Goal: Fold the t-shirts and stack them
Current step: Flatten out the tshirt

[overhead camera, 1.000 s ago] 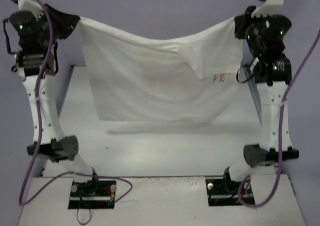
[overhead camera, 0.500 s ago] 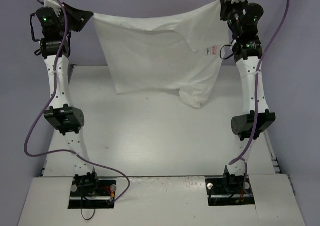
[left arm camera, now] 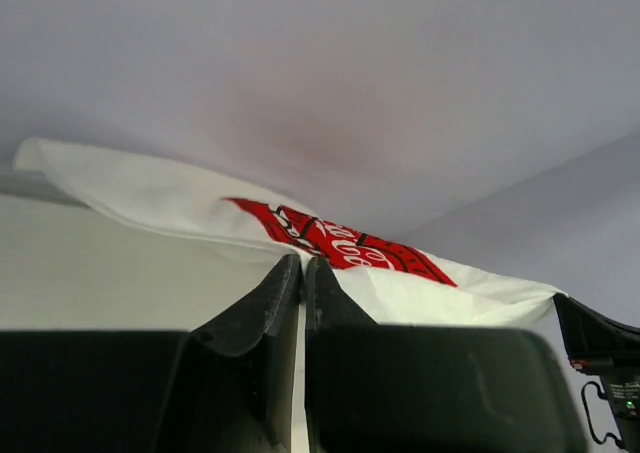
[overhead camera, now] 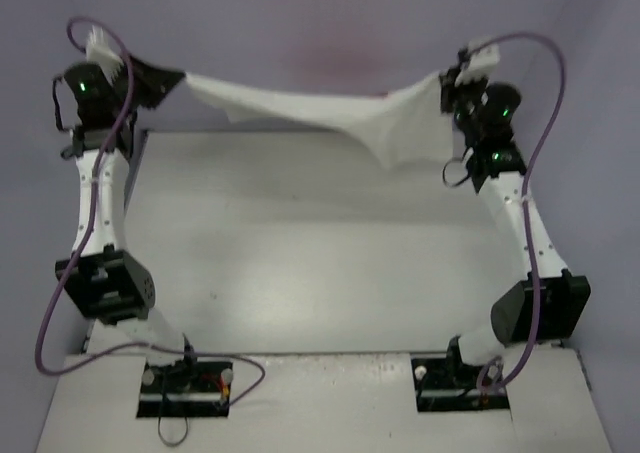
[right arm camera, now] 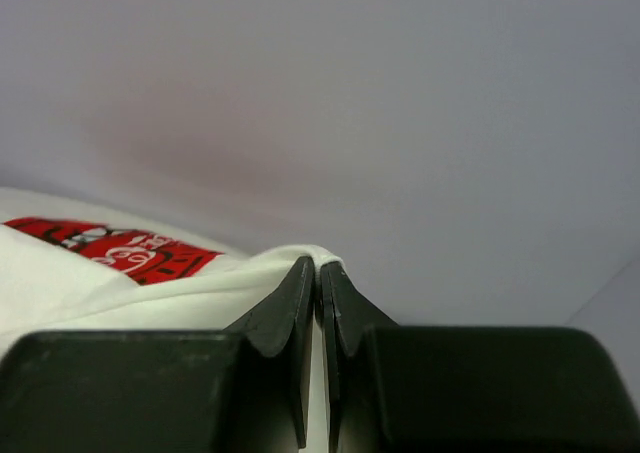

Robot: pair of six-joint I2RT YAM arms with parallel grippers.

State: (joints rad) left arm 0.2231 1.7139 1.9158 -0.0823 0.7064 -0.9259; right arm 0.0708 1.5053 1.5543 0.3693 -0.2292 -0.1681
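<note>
White t-shirt [overhead camera: 392, 128], hanging before, still hangs in the air, both jaws clamped on it.

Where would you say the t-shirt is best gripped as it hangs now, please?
At its two outer ends, coming in from either side, as the left gripper and right gripper do: the t-shirt stretches between them, thin at the ends, sagging and bunched in the middle.
</note>
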